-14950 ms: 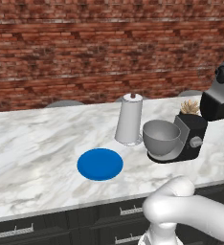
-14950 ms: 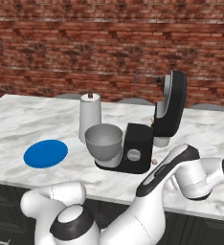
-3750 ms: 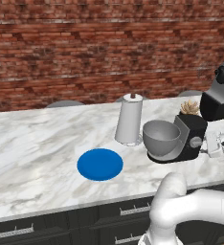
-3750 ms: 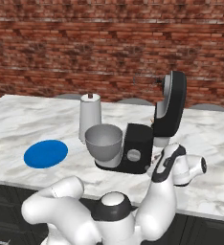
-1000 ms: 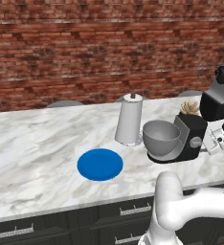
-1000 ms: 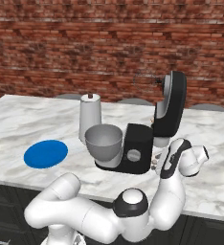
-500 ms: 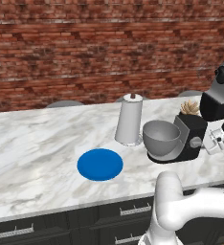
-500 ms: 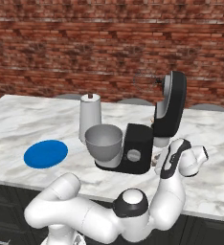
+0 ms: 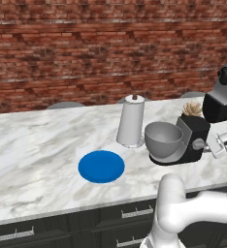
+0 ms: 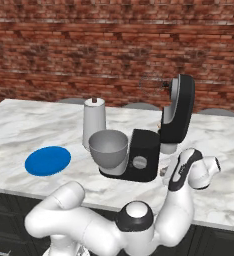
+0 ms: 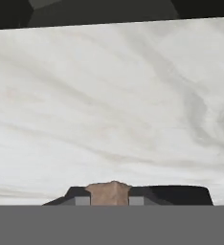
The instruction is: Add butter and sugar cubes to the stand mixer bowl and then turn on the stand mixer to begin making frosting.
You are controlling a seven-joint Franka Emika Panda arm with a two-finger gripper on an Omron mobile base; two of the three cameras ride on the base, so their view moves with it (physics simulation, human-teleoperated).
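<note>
The black stand mixer (image 9: 197, 140) (image 10: 144, 155) stands on the marble counter with its head tilted up. Its grey stand mixer bowl (image 9: 163, 139) (image 10: 108, 148) sits on the base and looks empty. My gripper (image 11: 109, 195) is low over the counter, just right of the mixer's base, and my hand (image 9: 223, 144) (image 10: 181, 170) is beside the mixer in both base views. The fingertips are shut on a small tan sugar cube (image 11: 109, 190) that rests on the marble. The butter is out of view.
A tall white cylindrical roll (image 9: 131, 121) (image 10: 94, 123) stands just left of the bowl. A blue round plate (image 9: 101, 166) (image 10: 47, 160) lies further left, nearer the front edge. A brick wall runs behind the counter (image 9: 33, 145).
The jaws have closed from wide open onto the tan sugar cube. The arm has moved in beside the mixer, and the other things have hardly moved.
</note>
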